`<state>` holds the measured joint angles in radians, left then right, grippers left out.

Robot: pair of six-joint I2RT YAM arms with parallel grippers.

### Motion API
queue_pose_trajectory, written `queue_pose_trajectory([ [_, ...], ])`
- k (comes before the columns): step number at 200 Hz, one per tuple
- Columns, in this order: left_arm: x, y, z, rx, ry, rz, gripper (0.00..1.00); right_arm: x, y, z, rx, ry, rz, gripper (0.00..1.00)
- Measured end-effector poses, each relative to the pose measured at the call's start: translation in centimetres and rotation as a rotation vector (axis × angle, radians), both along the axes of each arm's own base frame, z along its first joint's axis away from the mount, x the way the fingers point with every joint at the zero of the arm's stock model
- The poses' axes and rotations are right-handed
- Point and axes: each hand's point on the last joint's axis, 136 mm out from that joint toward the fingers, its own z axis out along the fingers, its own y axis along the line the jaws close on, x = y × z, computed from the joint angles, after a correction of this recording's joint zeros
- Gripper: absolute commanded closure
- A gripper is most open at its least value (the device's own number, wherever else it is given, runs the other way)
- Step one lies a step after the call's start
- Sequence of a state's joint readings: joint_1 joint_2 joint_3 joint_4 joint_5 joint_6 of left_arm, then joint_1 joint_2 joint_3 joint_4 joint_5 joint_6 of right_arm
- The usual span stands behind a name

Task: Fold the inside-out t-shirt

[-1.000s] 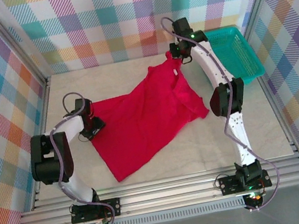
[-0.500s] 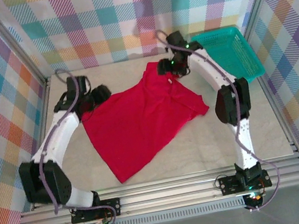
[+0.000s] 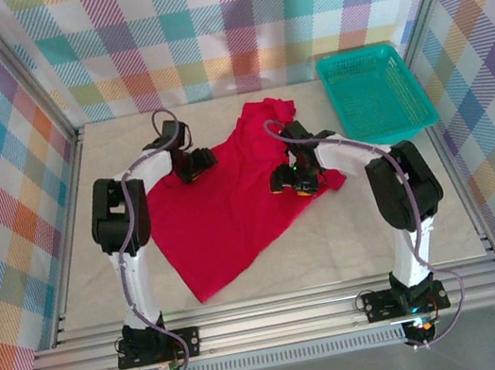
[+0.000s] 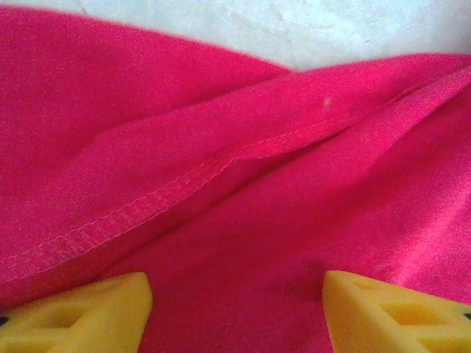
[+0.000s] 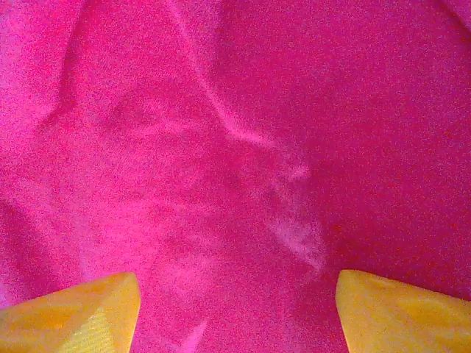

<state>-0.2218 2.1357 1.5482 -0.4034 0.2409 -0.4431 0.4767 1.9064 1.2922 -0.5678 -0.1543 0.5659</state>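
- Although rumpled, the red t-shirt [image 3: 228, 212] is spread across the table [image 3: 384, 241].
- At its stitched far-left seam, the left gripper [image 3: 198, 163] is held parted.
- Over its right part, the right gripper [image 3: 285, 181] is likewise parted.

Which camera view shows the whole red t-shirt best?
The top external view: the t-shirt lies spread there, nearly whole. The left wrist view shows its stitched seam close; the right wrist view, wrinkled cloth.
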Motion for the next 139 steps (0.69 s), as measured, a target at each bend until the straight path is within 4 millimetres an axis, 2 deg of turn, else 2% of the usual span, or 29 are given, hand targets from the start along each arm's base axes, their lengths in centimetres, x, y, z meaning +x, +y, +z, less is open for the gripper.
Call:
queue_pose_trajectory([
  [19,-2.2,1.7,-0.4,0.019,0.017,0.028,0.36,0.9,-0.4,-1.4,-0.022,0.020,-0.015,0.29],
  [27,-3.2,2.6,-0.4,0.023,0.019,0.048,0.36,1.6,-0.3,-1.2,-0.019,0.017,-0.019,0.29],
  [44,-6.3,4.5,-0.7,0.030,0.031,0.102,0.36,5.1,-0.3,-0.9,-0.019,-0.026,-0.029,0.29],
  [64,-10.0,5.5,-0.8,0.016,0.029,0.161,0.36,9.7,-0.5,-0.6,-0.028,-0.077,-0.032,0.29],
  [83,-13.6,4.4,-0.8,-0.009,0.012,0.197,0.35,13.3,-0.1,-0.3,-0.039,-0.123,-0.010,0.29],
  [102,-17.2,1.1,-0.6,-0.034,0.008,0.170,0.35,15.6,0.0,0.4,-0.051,-0.147,0.010,0.28],
  [120,-19.5,-1.3,0.1,-0.059,0.022,0.133,0.33,15.8,-0.1,1.4,-0.066,-0.153,0.027,0.27],
  [130,-19.8,-1.2,1.0,-0.052,0.023,0.135,0.32,15.4,-0.3,2.1,-0.076,-0.149,0.036,0.27],
  [139,-19.2,-0.8,2.8,-0.031,-0.004,0.142,0.30,14.9,-0.5,2.8,-0.079,-0.147,0.039,0.27],
])
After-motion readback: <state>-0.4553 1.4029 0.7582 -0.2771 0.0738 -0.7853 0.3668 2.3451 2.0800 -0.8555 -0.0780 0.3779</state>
